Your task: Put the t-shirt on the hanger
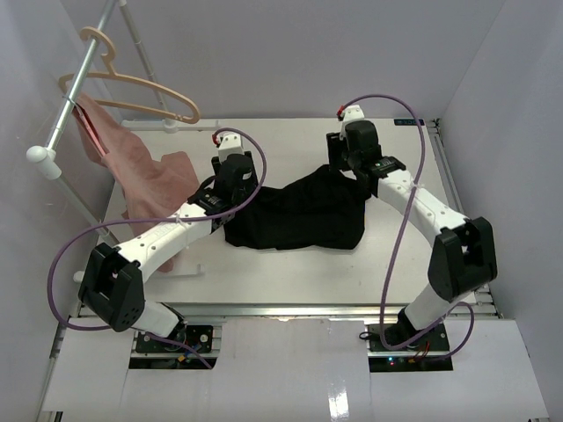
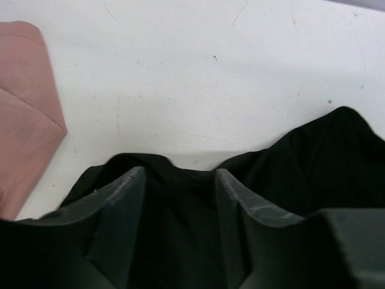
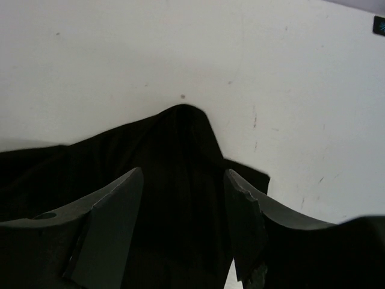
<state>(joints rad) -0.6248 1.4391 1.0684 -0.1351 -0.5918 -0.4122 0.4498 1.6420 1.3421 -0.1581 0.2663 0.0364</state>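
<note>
On the white table, the crumpled black cotton t-shirt lies flat and serves as the landmark for the rest. Both arms reach out from the near edge and end over it, one at each far corner.

The left gripper sits at the t-shirt's far-left corner. Its dark fingers are parted, with black fabric lying between and under them. The right gripper sits at the far-right corner with its jaws likewise apart over a peaked fold of the same fabric. Neither pair is pinching the cloth. Whether the fingertips rest on the cloth or hover just above it cannot be told from the wrist views.

Left of the t-shirt, a dusty-pink cloth spreads on the table and rises toward the grey metal rail. Far behind and left of the t-shirt, well apart from it, the light tan wooden hanger hangs by its hook on that rail and carries the dusty-pink cloth.

By the look of it, the task is at an early stage. The t-shirt is spread and the grippers are placed, but gripping it, lifting it and threading it onto the hanger all remain to be done.
</note>
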